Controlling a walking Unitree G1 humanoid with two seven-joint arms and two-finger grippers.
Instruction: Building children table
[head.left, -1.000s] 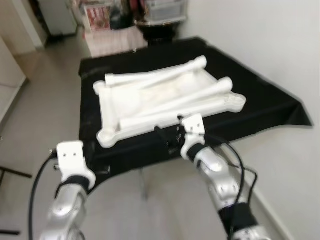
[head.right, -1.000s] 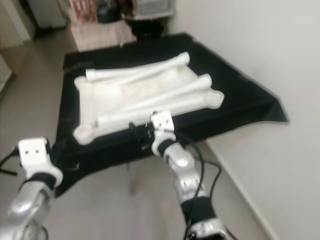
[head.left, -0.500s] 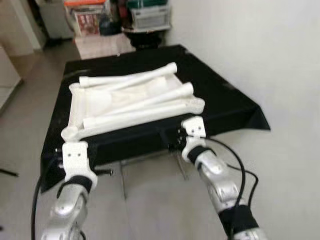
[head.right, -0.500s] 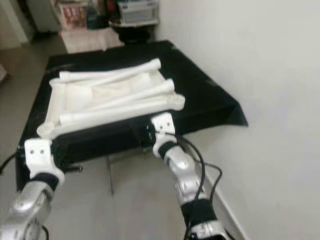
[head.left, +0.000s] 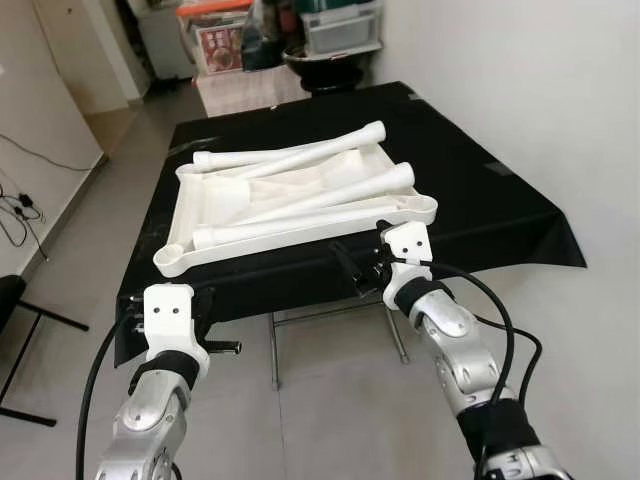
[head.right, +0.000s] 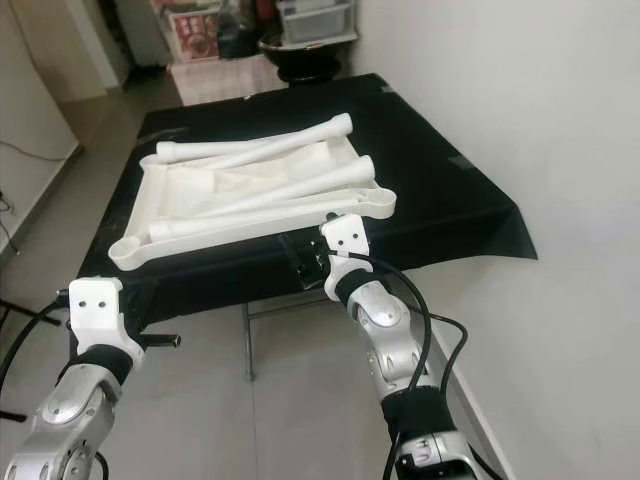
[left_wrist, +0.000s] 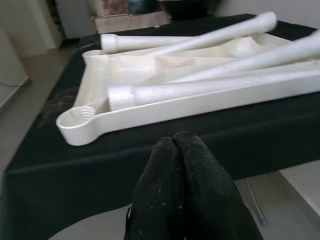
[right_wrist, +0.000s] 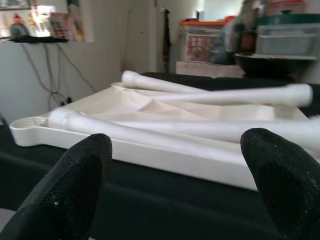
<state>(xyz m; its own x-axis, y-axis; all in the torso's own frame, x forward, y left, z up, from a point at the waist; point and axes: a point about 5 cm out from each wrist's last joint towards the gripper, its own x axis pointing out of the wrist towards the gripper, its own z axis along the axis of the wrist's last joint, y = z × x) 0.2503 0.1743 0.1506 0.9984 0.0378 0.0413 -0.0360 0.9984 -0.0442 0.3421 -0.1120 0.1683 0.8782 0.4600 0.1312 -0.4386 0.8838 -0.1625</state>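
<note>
On a bench (head.left: 480, 200) draped in black cloth lies a white plastic children's tabletop (head.left: 215, 200), upside down, its ribbed underside up and round sockets at its corners. Across it rest long white plastic table legs (head.left: 330, 195), lying at slight angles to one another; one leg (head.left: 300, 152) runs along the far edge, the others cross the middle and the near side. The tabletop sits toward the bench's near edge, one corner socket (head.left: 168, 258) just at the cloth's front.

Higher than that front edge the right tool (head.left: 352, 268) hangs just short of the cloth, close to the tabletop's near right corner; its two black fingers (right_wrist: 75, 190) stand wide apart with nothing between them, the tabletop framed in the gap in the right wrist view. The left tool (left_wrist: 182, 190) is lower and to the left, in front of the bench and apart from it, its fingers pressed together tip to tip, gripping nothing.

Beyond the bench stand storage boxes (head.left: 340, 25).
</note>
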